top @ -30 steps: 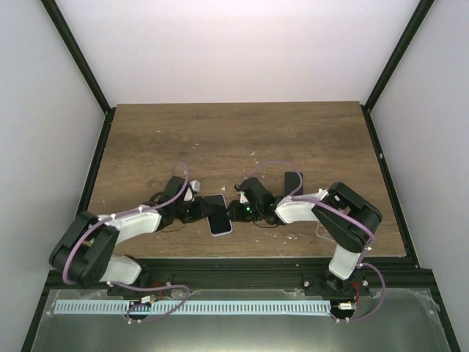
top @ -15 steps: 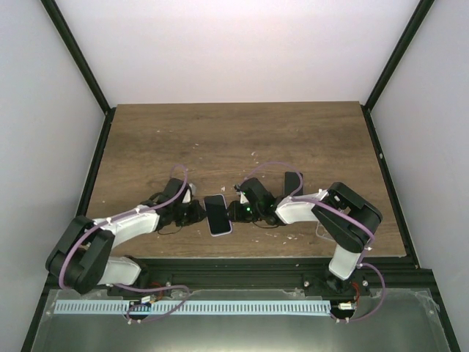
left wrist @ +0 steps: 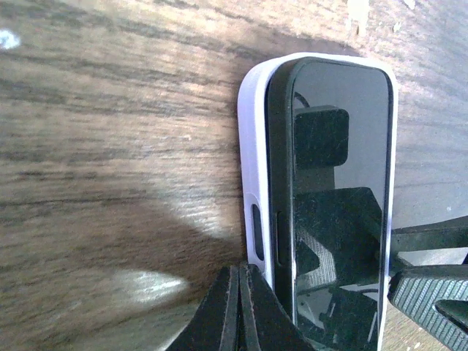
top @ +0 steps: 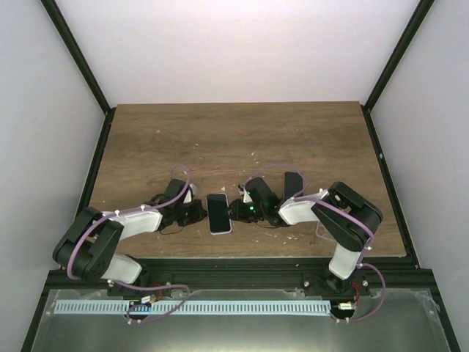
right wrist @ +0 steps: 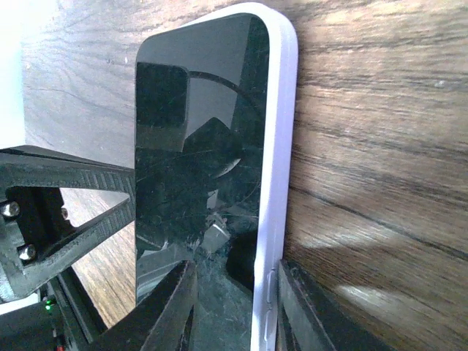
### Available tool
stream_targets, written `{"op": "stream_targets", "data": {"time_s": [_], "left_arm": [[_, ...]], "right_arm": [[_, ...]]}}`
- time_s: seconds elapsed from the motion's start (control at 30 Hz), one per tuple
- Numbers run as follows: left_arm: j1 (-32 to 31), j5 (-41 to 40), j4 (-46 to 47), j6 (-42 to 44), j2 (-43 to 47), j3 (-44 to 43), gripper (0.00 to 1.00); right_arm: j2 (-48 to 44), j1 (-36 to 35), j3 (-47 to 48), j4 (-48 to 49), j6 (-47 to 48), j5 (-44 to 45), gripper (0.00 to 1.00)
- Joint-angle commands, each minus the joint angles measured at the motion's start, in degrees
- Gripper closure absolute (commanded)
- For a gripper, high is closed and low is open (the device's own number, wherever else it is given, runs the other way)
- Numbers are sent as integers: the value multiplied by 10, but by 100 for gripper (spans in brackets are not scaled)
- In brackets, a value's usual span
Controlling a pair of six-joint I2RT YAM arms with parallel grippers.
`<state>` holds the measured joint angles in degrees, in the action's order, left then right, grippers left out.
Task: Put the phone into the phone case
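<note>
2 grippers flank the phone (top: 218,213), lying in its lavender phone case (left wrist: 251,183) on the table (top: 234,139). On the left gripper (left wrist: 239,300) the jaws press together against the case's side; on the right gripper (right wrist: 234,307) they stand slightly apart, straddling the opposite rim.

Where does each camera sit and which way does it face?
Top external: above and behind, looking down on the brown wooden table; left arm and right arm show.
Left wrist: low, facing the black phone in its white case; left gripper below.
Right wrist: same, opposite side; right gripper below.
Both wrists share phone and case.
</note>
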<state>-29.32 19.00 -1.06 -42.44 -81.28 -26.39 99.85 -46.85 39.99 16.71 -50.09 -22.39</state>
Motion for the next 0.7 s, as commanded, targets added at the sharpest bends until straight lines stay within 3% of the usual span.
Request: {"op": "stream_targets", "data": {"time_s": [0.0, 0.1, 0.3, 0.67], "left_arm": [[-6, -1, -30, -9, -40, 30, 99], [-5, -5, -49, -15, -10, 29, 97], [-6, 3, -78, -30, 53, 7, 79], [-9, 10, -29, -40, 58, 7, 74]], "right_arm": [[7, -1, -2, 85, -41, -50, 69], [1, -1, -1, 84, -43, -45, 69], [-3, 0, -10, 60, -47, -19, 70], [2, 0, -17, 49, -54, 6, 68]]}}
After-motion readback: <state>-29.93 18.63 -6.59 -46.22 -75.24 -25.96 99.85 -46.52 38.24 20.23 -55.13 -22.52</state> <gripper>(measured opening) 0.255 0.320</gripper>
